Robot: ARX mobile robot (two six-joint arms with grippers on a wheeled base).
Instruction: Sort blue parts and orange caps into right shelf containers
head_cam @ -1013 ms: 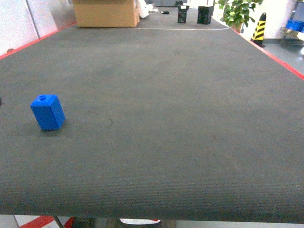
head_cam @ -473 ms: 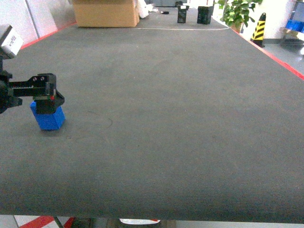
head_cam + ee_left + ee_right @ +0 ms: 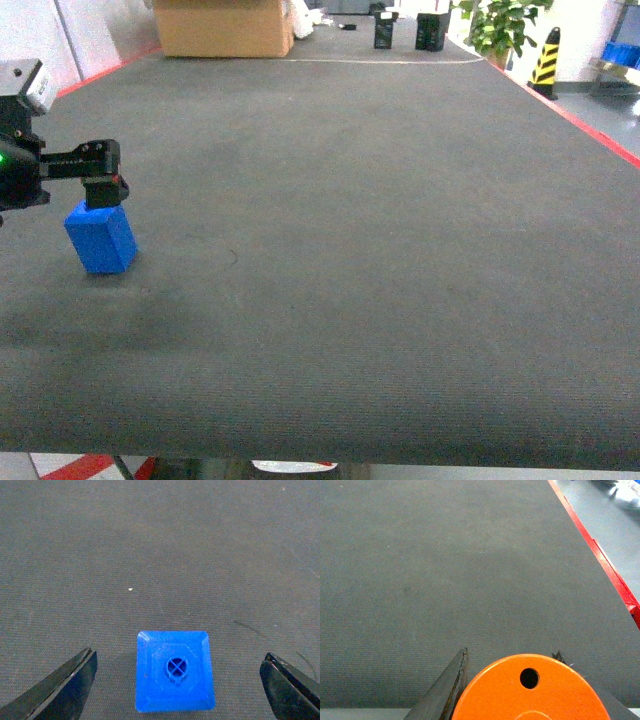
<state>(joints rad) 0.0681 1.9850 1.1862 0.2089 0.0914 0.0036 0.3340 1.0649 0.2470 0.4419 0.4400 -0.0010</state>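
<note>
Grey mat (image 3: 380, 220): blue part (image 3: 174, 671) stands upright between my left pincer (image 3: 180, 677) fingers, spread wide. My right pincer (image 3: 512, 680) clamps an orange cap (image 3: 530, 692) at 6 o'clock.

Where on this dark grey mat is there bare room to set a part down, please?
Nearly all of the dark grey mat is bare: the whole stretch from the small blue plastic block rightward to the red edge stripe, and back toward the cardboard box. Only the left edge is crowded, where the open left gripper hovers over the block.
</note>
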